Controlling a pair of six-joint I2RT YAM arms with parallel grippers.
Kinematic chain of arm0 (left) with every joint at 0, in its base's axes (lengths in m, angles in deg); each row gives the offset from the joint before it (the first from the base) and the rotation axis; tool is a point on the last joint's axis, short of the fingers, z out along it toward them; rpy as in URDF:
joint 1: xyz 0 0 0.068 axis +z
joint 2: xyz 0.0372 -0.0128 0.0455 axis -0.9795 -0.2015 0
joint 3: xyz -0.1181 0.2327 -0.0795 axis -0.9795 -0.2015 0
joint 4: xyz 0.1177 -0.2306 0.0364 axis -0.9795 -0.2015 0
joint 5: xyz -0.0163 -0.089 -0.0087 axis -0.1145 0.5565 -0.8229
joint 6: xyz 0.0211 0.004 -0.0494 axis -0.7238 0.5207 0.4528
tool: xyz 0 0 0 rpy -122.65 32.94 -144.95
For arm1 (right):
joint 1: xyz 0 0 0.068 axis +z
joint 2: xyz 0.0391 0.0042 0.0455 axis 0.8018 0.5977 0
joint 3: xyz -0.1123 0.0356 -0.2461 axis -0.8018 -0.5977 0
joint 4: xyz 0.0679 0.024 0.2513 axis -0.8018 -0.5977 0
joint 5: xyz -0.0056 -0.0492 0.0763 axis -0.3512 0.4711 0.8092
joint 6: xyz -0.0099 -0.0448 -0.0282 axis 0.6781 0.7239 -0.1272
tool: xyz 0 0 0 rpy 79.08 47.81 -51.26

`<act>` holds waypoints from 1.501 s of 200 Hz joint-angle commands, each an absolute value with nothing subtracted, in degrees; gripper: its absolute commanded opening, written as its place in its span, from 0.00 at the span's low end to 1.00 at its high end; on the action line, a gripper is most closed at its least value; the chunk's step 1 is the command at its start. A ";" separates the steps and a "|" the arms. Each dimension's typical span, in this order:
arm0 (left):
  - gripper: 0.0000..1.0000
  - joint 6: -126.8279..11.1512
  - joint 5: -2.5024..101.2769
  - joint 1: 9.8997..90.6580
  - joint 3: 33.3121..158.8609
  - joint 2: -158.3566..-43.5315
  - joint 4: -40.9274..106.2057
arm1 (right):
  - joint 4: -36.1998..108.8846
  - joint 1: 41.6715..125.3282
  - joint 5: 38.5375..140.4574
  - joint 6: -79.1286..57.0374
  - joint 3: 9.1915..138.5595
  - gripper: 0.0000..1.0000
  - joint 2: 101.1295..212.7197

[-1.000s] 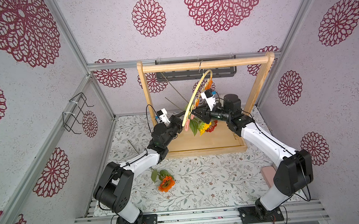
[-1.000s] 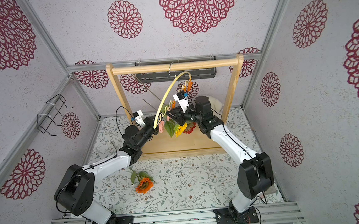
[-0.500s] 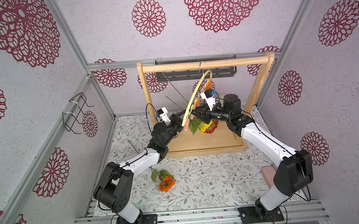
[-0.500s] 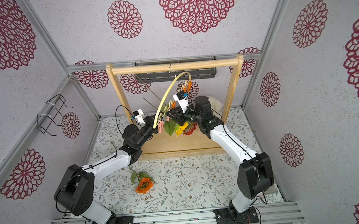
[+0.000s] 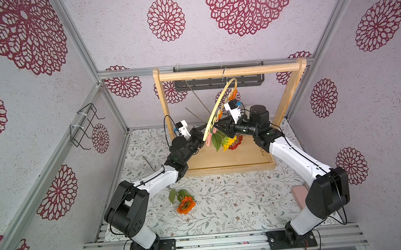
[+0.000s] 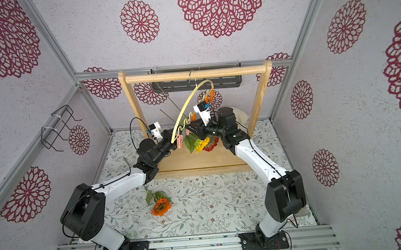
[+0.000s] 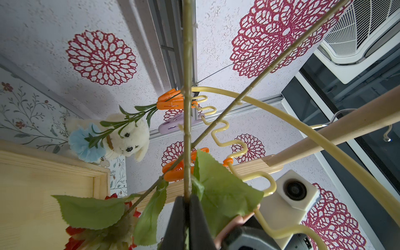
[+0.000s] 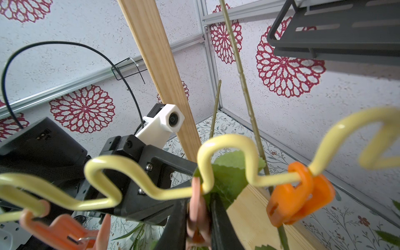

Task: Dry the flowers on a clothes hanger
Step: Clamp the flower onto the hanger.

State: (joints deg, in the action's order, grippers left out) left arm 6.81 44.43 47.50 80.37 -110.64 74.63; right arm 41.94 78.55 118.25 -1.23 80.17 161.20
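Pinching a green flower stem (image 7: 187, 129) between tightly closed fingers, the left gripper (image 7: 187, 198) sits just under a broad leaf. The right gripper (image 8: 198, 198) squeezes the pink clothespin (image 8: 194, 213) that hangs on the wavy bar of the pale yellow clothes hanger (image 8: 227, 138). Both claws meet under that bar with little room between them. The yellow sunflower (image 5: 228, 143) and red bloom (image 5: 237, 143) dangle head-down there, and one stem is clipped in an orange clothespin (image 7: 173, 173). The blue carnation (image 7: 85, 144) hangs from a second orange clothespin (image 7: 171, 102) farther along the bar, in front of a plush dog (image 7: 127, 138). The hanger hooks over the wooden rack (image 5: 191, 75), which stands toward 12 o'clock on the floral mat (image 5: 248, 199). Open mat runs from the rack's base to 6 o'clock, and the orange bloom (image 5: 185, 205) lies there at about 7 o'clock. The left arm reaches toward 1 o'clock and the right toward 11 o'clock, with walls close on either side.
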 commanded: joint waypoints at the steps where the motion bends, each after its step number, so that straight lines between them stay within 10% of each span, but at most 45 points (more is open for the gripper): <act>1: 0.00 6.07 45.99 46.72 81.52 -110.09 75.32 | 41.53 78.82 118.73 -1.65 80.72 0.24 160.17; 136: 0.03 6.33 46.86 46.81 82.20 -110.36 75.66 | 42.43 78.87 118.13 -1.90 79.15 0.51 158.32; 300: 0.81 -2.16 46.66 50.93 78.22 -103.29 69.20 | 42.78 76.18 116.66 -2.60 72.01 0.67 148.86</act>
State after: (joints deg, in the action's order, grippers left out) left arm 1.43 45.93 49.47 79.97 -106.11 72.03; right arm 41.11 77.29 117.44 -2.26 73.04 153.20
